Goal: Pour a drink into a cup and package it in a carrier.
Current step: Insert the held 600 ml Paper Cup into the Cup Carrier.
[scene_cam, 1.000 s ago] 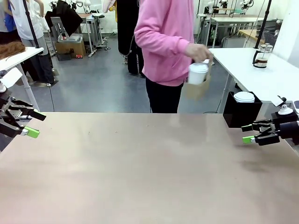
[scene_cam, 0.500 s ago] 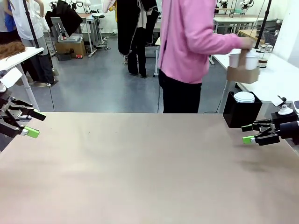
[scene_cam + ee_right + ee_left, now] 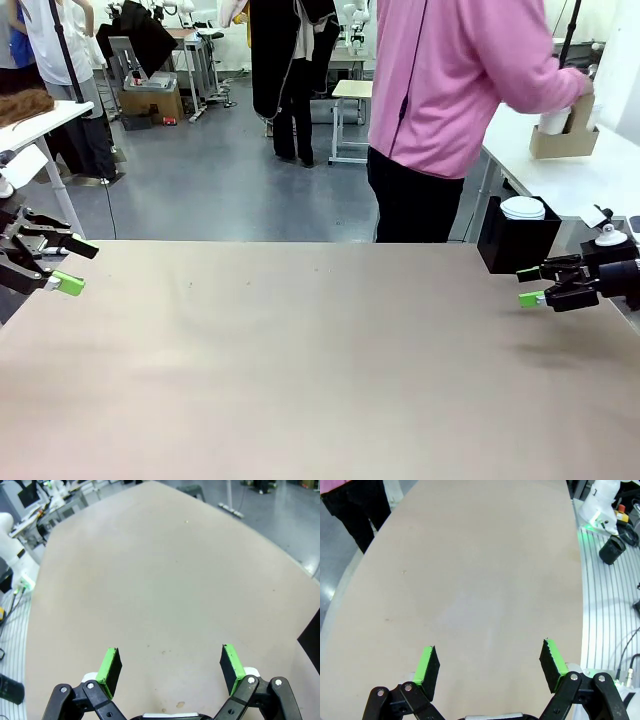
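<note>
A person in a pink top stands at the far right and holds the brown carrier (image 3: pixel 563 142) over a white side table (image 3: pixel 590 185). The white cup (image 3: pixel 553 121) stands in the carrier. The drink is out of view. My left gripper (image 3: pixel 78 266) hangs open over the left edge of the tan table (image 3: pixel 300 360), and nothing lies between its green pads (image 3: pixel 427 664). At the table's right edge my right gripper (image 3: pixel 529 286) is also open and holds nothing, as its wrist view confirms (image 3: pixel 170 662). Both grippers are far from the carrier.
A black box (image 3: pixel 515 240) with a white lid on top stands on the table's far right corner, close to my right gripper. Other people, chairs and work tables fill the room behind.
The person has walked to the right, carrying the carrier with the cup from in front of the body to over the white side table. Neither gripper has moved.
</note>
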